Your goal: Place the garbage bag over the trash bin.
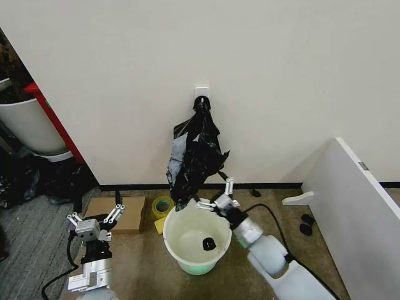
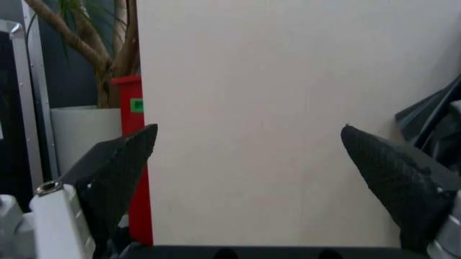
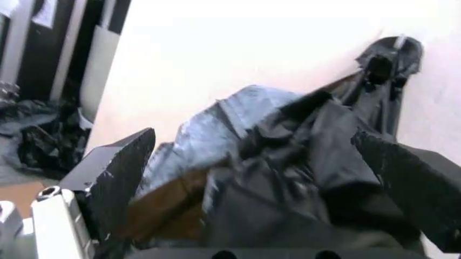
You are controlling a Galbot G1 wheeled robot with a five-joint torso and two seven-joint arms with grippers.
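Note:
The trash bin (image 1: 182,255), a round white bucket with a green-tinged base, stands on the floor against the wall. A small black object (image 1: 209,242) lies inside it. A bunch of black bags (image 1: 195,155) hangs from a white hook (image 1: 201,92) above the bin, reaching its rim. Black bags apart from that bunch lie crumpled on the floor at far left. My right gripper (image 1: 215,194) is open over the bin's far rim, just right of the bunch's lower end. In the right wrist view the bunch (image 3: 288,178) lies between its spread fingers (image 3: 115,178). My left gripper (image 1: 95,215) is open at lower left, facing bare wall (image 2: 249,129).
A flat cardboard box (image 1: 122,220) and a yellow tape roll (image 1: 163,205) lie left of the bin. A big white pot (image 1: 28,125) and a red post (image 1: 56,122) stand at far left. A white panel (image 1: 362,206) slants along the right. A black cable (image 1: 275,215) loops along my right arm.

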